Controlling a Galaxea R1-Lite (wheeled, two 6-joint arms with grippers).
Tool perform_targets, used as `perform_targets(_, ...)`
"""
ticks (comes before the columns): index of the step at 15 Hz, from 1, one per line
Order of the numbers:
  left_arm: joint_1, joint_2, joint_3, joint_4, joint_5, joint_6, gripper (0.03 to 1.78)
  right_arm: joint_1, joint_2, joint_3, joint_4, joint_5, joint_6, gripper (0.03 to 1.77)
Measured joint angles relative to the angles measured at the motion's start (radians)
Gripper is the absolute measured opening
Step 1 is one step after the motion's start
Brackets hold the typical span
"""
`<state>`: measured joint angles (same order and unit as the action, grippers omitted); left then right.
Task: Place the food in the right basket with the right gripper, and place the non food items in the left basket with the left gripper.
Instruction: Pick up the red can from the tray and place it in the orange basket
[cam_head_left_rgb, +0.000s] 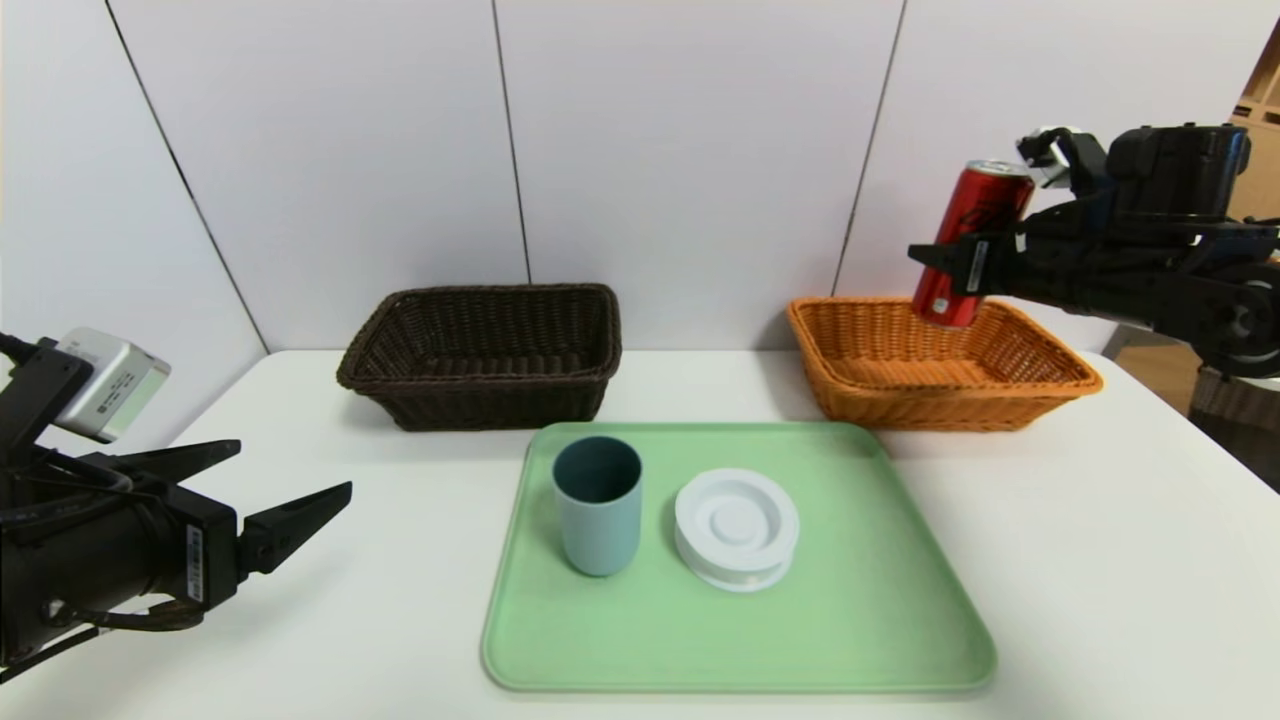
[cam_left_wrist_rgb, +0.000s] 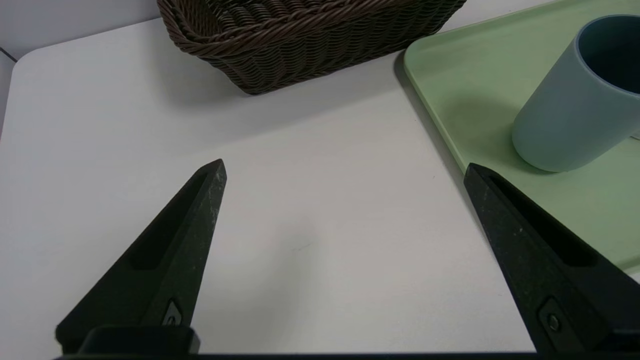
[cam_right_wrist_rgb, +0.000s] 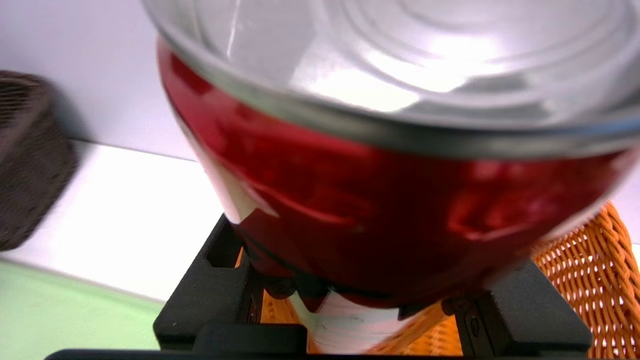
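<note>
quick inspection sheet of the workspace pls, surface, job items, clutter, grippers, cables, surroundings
surface: white table bearing a green tray
job's things: red can held tilted above the orange basket; blue-grey cup upright and white spool flat on the tray; dark basket
clutter: nothing seen
grippers: right gripper shut on the can; left gripper open, off the tray's left side
cables: black cabling on the left arm
surroundings: white panel wall

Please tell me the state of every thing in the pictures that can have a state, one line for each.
Red can: held, tilted, above the orange basket.
Right hand: shut on the can.
Left hand: open, holding nothing.
Orange basket: nothing inside.
Dark basket: nothing visible inside.
Blue-grey cup: upright on the tray.
White disc: flat on the green tray.
</note>
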<state>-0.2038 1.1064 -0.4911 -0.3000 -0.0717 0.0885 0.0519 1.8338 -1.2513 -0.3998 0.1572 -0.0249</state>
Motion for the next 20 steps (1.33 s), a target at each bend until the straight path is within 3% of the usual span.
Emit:
perform_targets(10, 0.0, 0.028, 0.004, -0.001, 0.001, 0.0, 1.69, -0.055, 0.296, -0.196, -0.01, 0.024, 0.001, 0.98)
perform_targets(20, 0.0, 0.042, -0.005, -0.001, 0.002, 0.0, 1.69, -0.054, 0.359, -0.202, -0.01, 0.024, -0.003, 0.98)
